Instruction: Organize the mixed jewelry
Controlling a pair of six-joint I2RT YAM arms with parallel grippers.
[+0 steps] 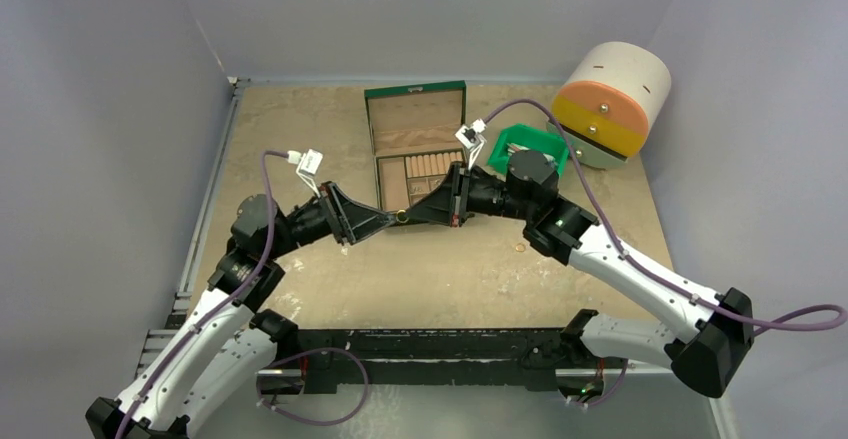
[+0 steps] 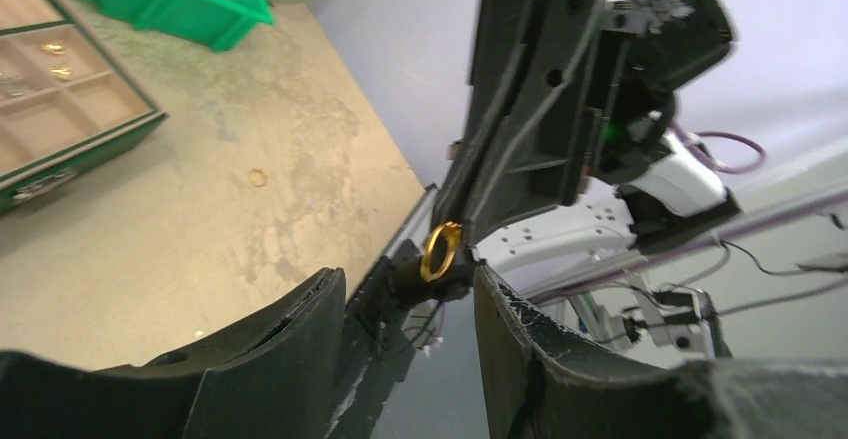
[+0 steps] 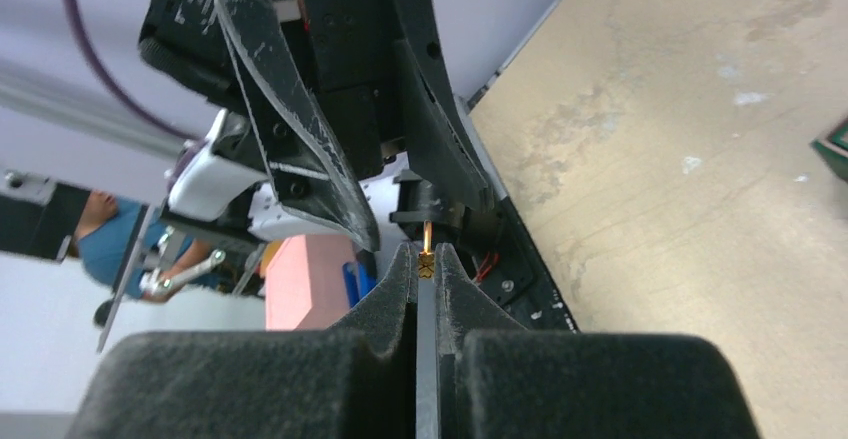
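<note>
Pinching the gold ring [image 2: 441, 251] by its edge, the right gripper [image 3: 427, 262] is pressed tight, inside the gap of the spread-open left gripper [image 2: 408, 277]. The ring looks tiny, light, hard and slippery, so grip the band firmly.

right claw [image 1: 406, 216] blocks left claw [image 1: 388, 221]; green box [image 1: 415, 88] beyond.

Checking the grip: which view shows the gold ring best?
Left wrist: the gold ring shows as a full loop, pinched by the right gripper. Right wrist shows only its edge-on sliver; top external, just a tiny speck.
</note>
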